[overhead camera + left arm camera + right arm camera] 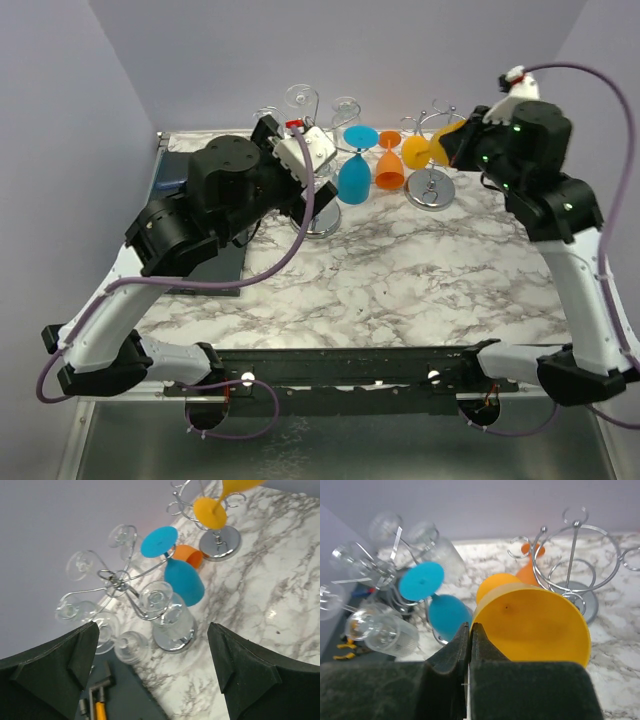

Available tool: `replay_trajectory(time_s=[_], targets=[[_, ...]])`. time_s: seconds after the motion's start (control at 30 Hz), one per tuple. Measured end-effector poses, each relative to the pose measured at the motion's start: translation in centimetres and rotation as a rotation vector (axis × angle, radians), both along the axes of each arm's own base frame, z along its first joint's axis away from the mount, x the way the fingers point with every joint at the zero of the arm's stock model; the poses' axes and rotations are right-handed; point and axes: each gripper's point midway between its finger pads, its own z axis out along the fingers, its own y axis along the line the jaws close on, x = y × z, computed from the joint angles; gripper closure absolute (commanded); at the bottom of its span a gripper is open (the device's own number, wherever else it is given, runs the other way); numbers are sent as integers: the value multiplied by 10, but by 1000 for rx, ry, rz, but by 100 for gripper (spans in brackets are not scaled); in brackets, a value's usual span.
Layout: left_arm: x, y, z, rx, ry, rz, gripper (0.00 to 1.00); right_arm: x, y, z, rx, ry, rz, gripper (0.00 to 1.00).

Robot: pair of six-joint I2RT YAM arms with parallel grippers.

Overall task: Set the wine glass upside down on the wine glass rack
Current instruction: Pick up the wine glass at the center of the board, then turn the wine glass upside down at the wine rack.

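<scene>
One yellow wine glass (535,625), pinched in the right end effector (470,628), needs level sliding onto the rack (574,560) ahead.

Probably a lab test cell: plain lavender walls (400,50) enclose a marble-patterned tabletop (400,290).

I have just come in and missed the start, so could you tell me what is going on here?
The right end effector is shut on a yellow glass, holding it tilted in the air beside the right rack, not yet hung. The left end effector is open and holds nothing, hovering by the left rack, which carries clear glasses. A blue glass and an orange glass are upside down between the racks.
</scene>
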Motion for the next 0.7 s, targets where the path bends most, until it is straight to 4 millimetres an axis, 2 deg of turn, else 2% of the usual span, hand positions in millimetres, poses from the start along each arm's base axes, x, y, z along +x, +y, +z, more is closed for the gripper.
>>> replay_trajectory(time_s=[0.1, 0.13, 0.17, 0.23, 0.33, 0.47, 0.57, 0.7], targets=[[6, -22, -13, -17, 68, -17, 1, -30, -14, 60, 72, -126, -22, 99], [9, -30, -16, -25, 91, -21, 1, -39, -18, 73, 96, -158, -26, 99], [10, -35, -18, -34, 108, -23, 1, -42, -19, 78, 114, -170, -29, 99], [16, -49, -23, -55, 148, -24, 1, -67, -26, 99, 174, -241, -26, 99], [22, -66, -23, -103, 193, -22, 1, -89, -27, 107, 252, -304, 8, 99], [27, -79, -15, -171, 211, -25, 2, -111, -20, 121, 357, -381, 79, 99], [29, -84, -4, -235, 207, -44, 3, -117, -10, 127, 422, -409, 137, 99], [32, -88, 10, -329, 201, -79, 3, -118, 5, 122, 492, -406, 210, 99]])
